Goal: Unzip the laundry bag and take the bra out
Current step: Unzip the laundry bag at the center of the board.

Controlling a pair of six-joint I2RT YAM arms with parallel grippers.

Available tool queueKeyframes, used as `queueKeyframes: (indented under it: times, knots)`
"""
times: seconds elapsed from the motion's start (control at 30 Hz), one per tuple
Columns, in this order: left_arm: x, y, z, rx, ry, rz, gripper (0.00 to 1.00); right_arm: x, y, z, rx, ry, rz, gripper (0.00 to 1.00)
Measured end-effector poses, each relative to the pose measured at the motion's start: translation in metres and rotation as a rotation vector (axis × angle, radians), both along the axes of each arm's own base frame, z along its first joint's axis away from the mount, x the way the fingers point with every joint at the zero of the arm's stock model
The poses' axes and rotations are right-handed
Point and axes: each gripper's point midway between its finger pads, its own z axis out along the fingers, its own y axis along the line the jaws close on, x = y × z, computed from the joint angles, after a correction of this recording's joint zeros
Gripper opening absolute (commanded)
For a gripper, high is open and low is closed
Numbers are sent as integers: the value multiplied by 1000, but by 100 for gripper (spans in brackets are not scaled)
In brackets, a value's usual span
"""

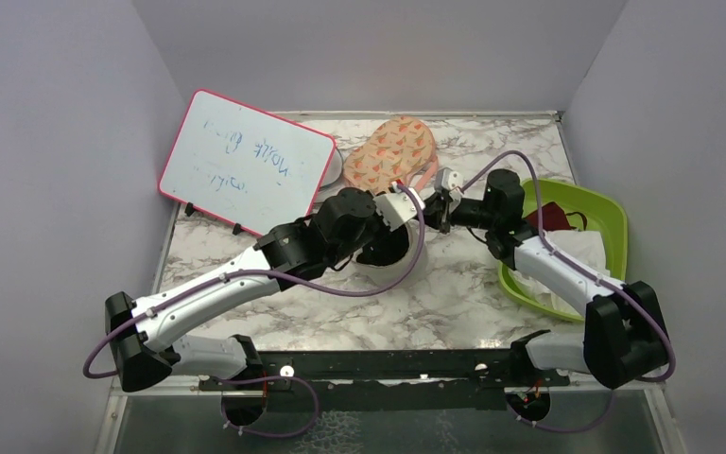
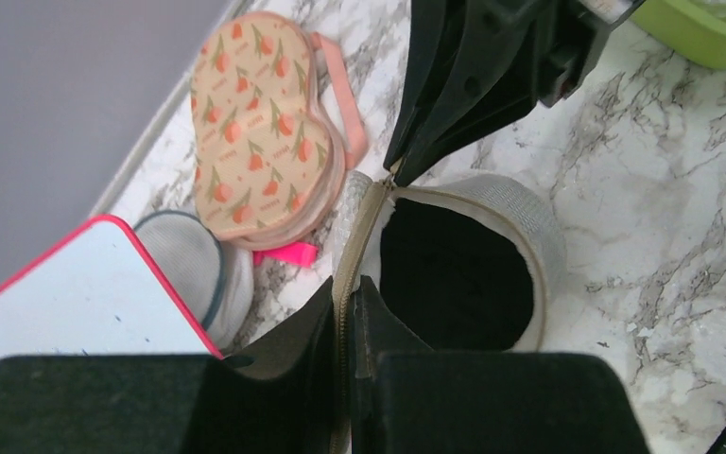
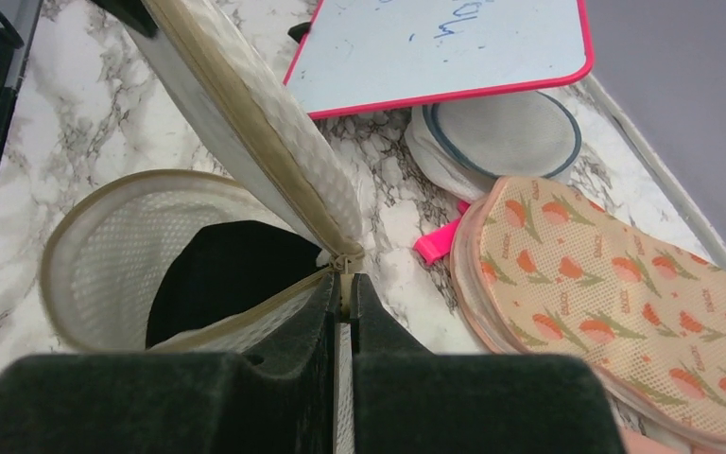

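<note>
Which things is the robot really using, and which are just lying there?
Using: bag, left end effector, right end effector, both pinching its zip.
Lying about: whiteboard, peach case, green tub, red cloth.

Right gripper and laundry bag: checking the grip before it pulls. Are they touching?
Touching. The right wrist view shows the right gripper shut on the laundry bag, pinching its zip.
</note>
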Motion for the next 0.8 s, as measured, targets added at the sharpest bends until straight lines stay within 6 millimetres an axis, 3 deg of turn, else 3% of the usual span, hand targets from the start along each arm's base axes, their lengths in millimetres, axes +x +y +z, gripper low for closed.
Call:
queueKeyframes:
  times: [0.17, 0.37, 0.5, 0.53, 0.57, 0.8]
  knots:
    - [-6, -4, 23, 13, -79, -64, 0, 8, 5, -7, -7, 21, 17, 1]
    - [-10, -5, 28, 47, -120, -102, 0, 16, 12, 1, -10, -13, 59, 2]
    - [-7, 1, 30, 44, -125, -55, 0, 16, 13, 2, -15, -1, 71, 35]
    - [-5, 3, 31, 36, -120, -30, 0, 16, 13, 1, -16, 9, 67, 75]
    - [-5, 5, 32, 26, -113, -4, 0, 16, 13, -1, -17, 23, 61, 97]
    - [-2, 12, 40, -73, -3, 148, 0, 1, 0, -3, -21, 93, -10, 100]
